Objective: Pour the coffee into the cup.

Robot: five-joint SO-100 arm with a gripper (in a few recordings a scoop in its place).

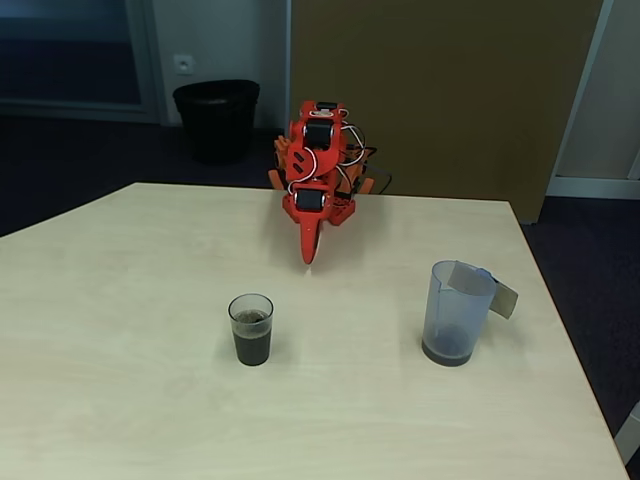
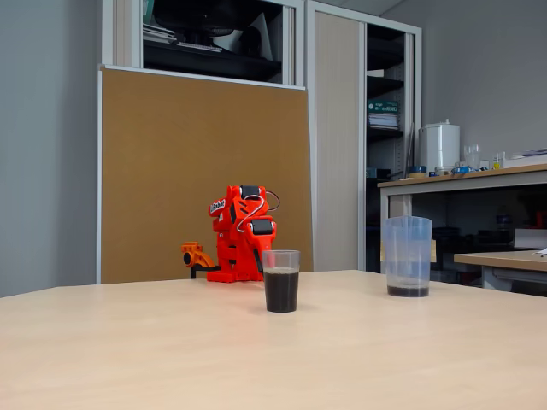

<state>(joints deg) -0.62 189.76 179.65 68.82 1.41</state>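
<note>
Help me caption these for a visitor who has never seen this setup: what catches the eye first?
The bright red-orange arm folded up at the table's far edge stands out first, its end effector pointing down near the tabletop. Next comes the small clear cup near the table's middle, more than half full of dark coffee. To its right in both fixed views stands the taller bluish jug, with just a dark residue at its bottom.

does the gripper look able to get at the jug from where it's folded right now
Probably yes: the gripper rests folded at the table's far edge, and bare table lies between it and the jug; the cup stands well aside.
</note>
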